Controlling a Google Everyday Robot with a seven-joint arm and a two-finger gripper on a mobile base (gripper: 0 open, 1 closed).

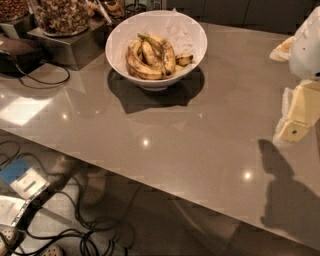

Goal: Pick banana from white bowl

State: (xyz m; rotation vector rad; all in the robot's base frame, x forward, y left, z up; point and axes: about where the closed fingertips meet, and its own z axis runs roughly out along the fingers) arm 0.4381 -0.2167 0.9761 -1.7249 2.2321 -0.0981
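The white bowl (187, 31) stands at the back middle of the grey table and holds a bunch of blotched yellow bananas. The banana (141, 70), long, curved and darkly blotched, lies along the bowl's near side. My gripper (299, 118), cream-coloured under a white arm, hangs at the right edge of the view. It is above the table, well to the right of the bowl and nearer to me, and holds nothing that I can see.
Glass jars of nuts (62, 15) stand on a metal stand (70, 45) left of the bowl. A black cable (42, 77) loops beside it. A pale finger of my gripper shows at the far right. The table's front edge (150, 186) runs diagonally, with floor cables (85, 235) below.
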